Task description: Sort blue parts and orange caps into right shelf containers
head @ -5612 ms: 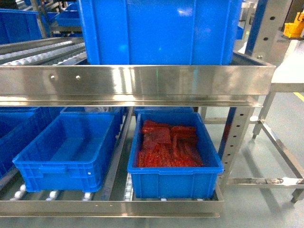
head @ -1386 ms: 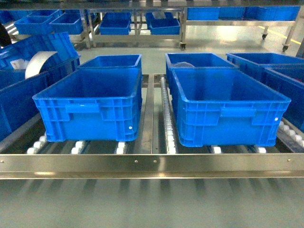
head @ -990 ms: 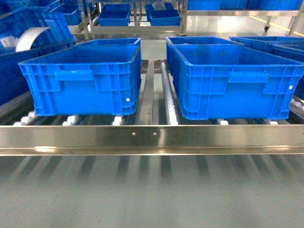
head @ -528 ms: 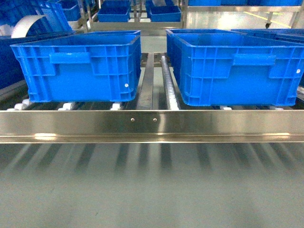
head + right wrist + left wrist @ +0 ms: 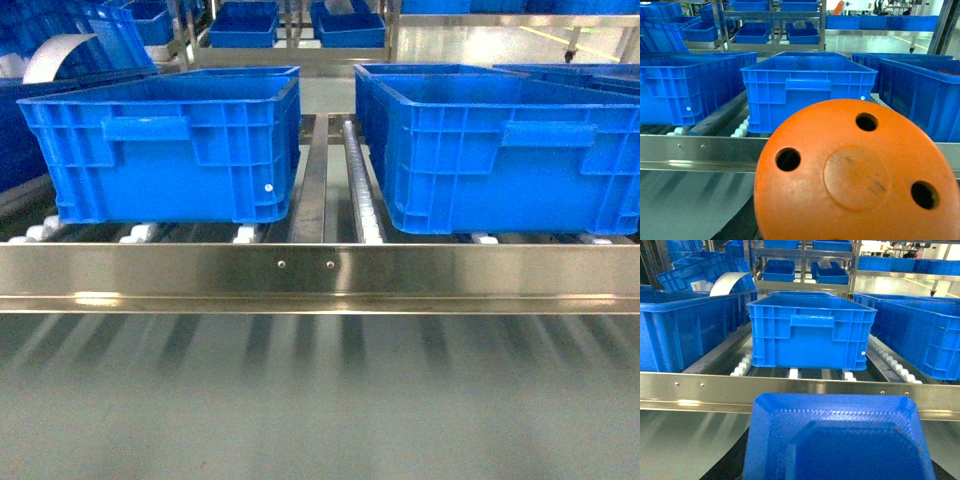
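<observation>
Two of the right shelf containers stand side by side on the roller shelf in the head view, the left crate [image 5: 170, 150] and the right crate [image 5: 510, 150]; their insides are hidden from this low angle. No gripper shows in the head view. In the left wrist view a blue part [image 5: 837, 440], a tray-like moulding with bevelled corners, fills the bottom of the picture and hides the left gripper's fingers. It faces a crate [image 5: 810, 332]. In the right wrist view an orange cap [image 5: 855, 175], round with dark holes, hides the right gripper's fingers, in front of another crate [image 5: 807, 92].
A stainless steel front rail [image 5: 320, 275] runs across the shelf edge, with grey floor below it. A roller track [image 5: 360, 190] lies between the two crates. More blue crates [image 5: 685, 330] flank the shelf, and further racks [image 5: 290, 25] stand behind.
The head view has sunk from looking down into the crates to level with their side walls, and the crates have drifted slightly right in the picture. Neither arm shows in the earlier frames.
</observation>
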Controlling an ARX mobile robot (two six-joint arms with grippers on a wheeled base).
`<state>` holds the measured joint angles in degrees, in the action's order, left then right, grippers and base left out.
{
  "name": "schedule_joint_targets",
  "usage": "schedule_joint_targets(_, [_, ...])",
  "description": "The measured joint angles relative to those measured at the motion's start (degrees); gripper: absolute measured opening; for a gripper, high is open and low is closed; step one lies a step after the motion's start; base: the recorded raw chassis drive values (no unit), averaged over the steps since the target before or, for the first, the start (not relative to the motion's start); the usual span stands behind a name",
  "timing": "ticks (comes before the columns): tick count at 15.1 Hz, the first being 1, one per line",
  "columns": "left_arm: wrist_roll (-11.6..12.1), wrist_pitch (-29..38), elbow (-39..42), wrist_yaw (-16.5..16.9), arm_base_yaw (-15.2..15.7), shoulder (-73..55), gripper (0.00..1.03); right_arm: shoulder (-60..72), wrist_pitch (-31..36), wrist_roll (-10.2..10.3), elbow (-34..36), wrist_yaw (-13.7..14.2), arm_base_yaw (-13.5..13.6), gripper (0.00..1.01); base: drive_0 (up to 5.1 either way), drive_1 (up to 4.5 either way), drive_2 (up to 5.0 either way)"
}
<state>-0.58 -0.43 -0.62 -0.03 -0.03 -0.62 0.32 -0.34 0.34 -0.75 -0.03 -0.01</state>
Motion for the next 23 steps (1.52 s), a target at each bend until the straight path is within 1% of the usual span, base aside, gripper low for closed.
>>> schedule_joint_targets(15, [0.0,0.0,0.0,0.1,0.0,0.0,0.42,0.0,0.0,0.0,0.0,0.0,0.0,0.45,0.1,4.31,-4.2])
schedule_joint_targets(23, [0.0,0.0,0.0,0.0,0.0,0.0,0.42,0.0,0.0,0.0,0.0,0.0,0.0,0.45,0.0,0.0,0.0])
